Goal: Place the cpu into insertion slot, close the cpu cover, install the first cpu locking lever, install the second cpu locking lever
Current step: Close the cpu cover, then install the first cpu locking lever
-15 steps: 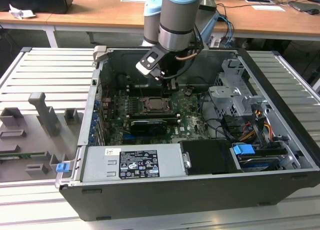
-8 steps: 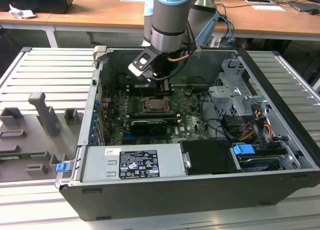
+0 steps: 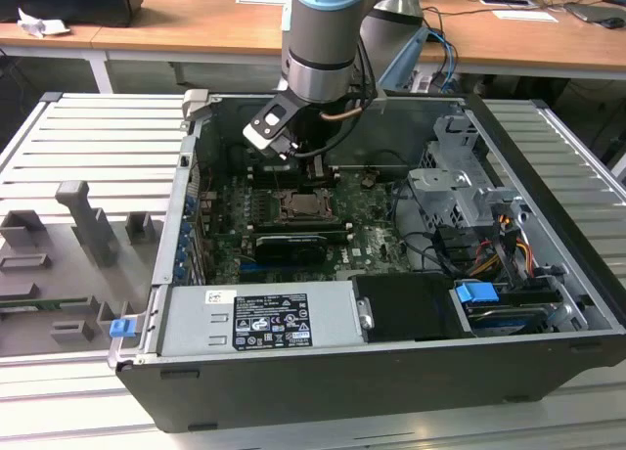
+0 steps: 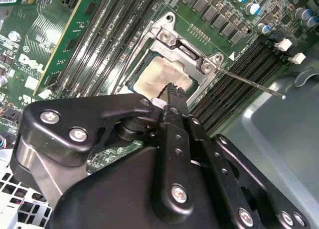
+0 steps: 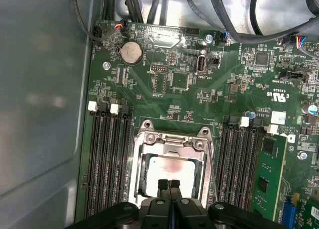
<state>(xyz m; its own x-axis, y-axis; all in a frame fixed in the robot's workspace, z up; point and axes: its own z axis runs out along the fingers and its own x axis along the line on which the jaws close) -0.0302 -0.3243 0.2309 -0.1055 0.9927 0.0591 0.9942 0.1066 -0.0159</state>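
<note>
In the exterior view, the gripper (image 3: 313, 174) is being held low inside the computer case (image 3: 391, 382), just above the insertion slot (image 3: 301, 207), probably for work on the socket's parts. In the second wrist view, its fingers (image 4: 172, 97) are being pressed together on nothing, directly over the cpu (image 4: 158, 78). The chip's dull silver top is being framed by the cpu cover (image 4: 192, 52), and a thin locking lever (image 4: 249, 82) is jutting out beyond the tips. In the first wrist view, the cpu (image 5: 172, 170) is sitting in the slot just ahead of the tips.
</note>
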